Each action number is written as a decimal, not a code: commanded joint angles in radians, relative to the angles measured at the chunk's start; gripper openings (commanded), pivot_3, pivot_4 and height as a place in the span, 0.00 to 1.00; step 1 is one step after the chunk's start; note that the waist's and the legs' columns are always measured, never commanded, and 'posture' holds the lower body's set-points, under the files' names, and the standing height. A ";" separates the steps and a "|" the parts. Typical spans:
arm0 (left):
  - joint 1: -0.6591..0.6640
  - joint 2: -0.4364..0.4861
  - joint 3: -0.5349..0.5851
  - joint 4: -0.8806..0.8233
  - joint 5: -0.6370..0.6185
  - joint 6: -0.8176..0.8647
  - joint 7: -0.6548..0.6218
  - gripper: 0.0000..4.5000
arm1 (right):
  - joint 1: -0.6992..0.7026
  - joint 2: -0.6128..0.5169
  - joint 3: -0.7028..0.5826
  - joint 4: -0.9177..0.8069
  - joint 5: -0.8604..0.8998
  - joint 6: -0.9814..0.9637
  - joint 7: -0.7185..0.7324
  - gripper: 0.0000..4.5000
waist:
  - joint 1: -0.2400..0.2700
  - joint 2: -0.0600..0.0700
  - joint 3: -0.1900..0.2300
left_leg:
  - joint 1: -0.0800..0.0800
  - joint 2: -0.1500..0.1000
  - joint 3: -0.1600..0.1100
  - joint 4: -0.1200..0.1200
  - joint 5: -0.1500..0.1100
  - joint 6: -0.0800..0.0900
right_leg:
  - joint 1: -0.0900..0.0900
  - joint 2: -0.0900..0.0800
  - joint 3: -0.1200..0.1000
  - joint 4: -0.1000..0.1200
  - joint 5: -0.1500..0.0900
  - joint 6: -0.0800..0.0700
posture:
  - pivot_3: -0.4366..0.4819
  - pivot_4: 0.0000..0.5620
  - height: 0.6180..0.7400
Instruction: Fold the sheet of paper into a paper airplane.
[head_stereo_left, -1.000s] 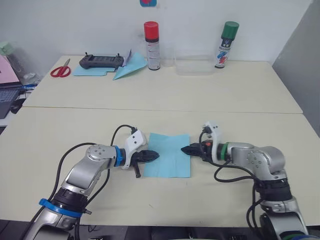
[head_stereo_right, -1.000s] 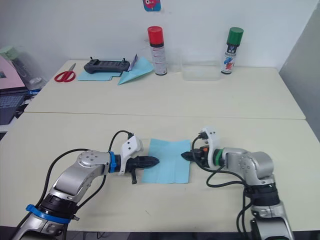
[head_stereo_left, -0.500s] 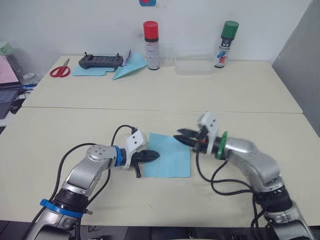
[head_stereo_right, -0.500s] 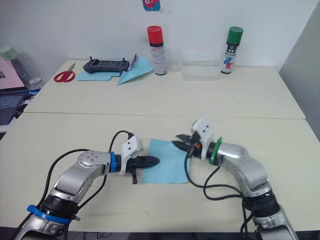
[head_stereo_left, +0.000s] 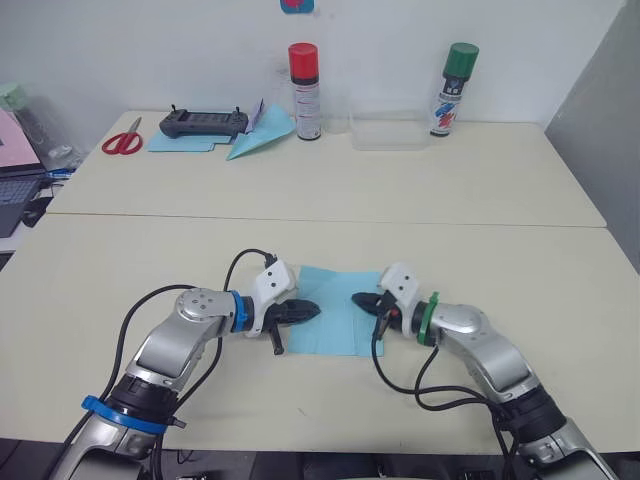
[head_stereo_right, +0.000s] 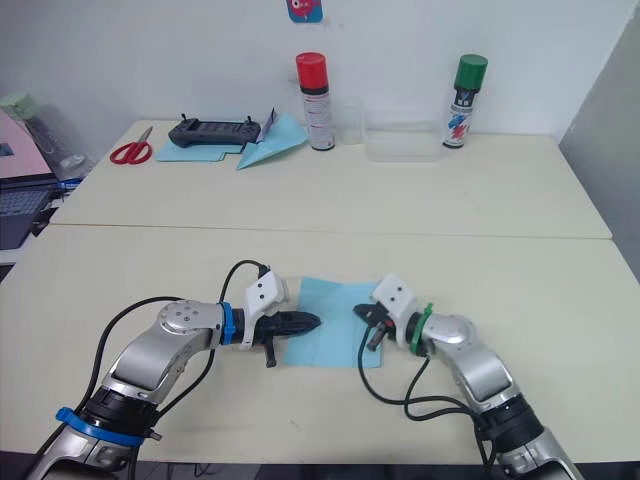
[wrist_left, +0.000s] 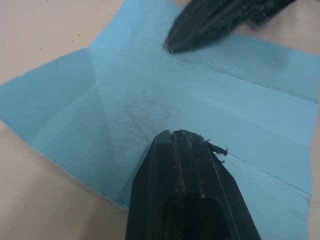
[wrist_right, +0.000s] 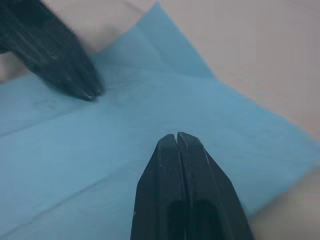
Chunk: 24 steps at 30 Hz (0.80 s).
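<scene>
Left eye view shows the sheet of paper (head_stereo_left: 337, 308) lying flat and creased at the bench (head_stereo_left: 320, 240) centre. The left claw (head_stereo_left: 306, 311), pressed together, rests on its 9 o'clock edge; the right claw (head_stereo_left: 362, 301), also pressed together, rests near the 3 o'clock edge. Neither pinches the paper, so any sideways push could slide or wrinkle it and skew the next fold.
</scene>
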 joint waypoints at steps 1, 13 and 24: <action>0.020 0.008 -0.020 -0.005 0.020 0.020 -0.001 0.00 | 0.006 -0.014 -0.075 0.060 -0.038 -0.021 -0.061 0.01 | 0.000 0.000 0.000 | 0.000 0.000 0.000 0.000 0.000 0.000 | 0.000 0.000 0.000 0.000 0.000 0.000 | 0.48 0.27 1.00; 0.019 -0.003 -0.022 -0.007 0.019 0.024 0.004 0.00 | -0.032 0.103 -0.161 -0.075 0.117 -0.186 0.039 0.01 | 0.000 0.000 0.000 | 0.000 0.000 0.000 0.000 0.000 0.000 | 0.000 0.000 0.000 0.000 0.000 0.000 | 0.48 0.27 1.00; 0.000 -0.038 0.068 -0.028 -0.074 0.115 0.038 0.00 | 0.019 0.025 0.088 -0.024 -0.025 -0.042 0.133 0.01 | 0.001 0.000 0.000 | 0.000 0.000 0.000 0.000 0.000 0.000 | 0.000 0.000 0.000 0.000 0.000 0.000 | 0.48 0.27 1.00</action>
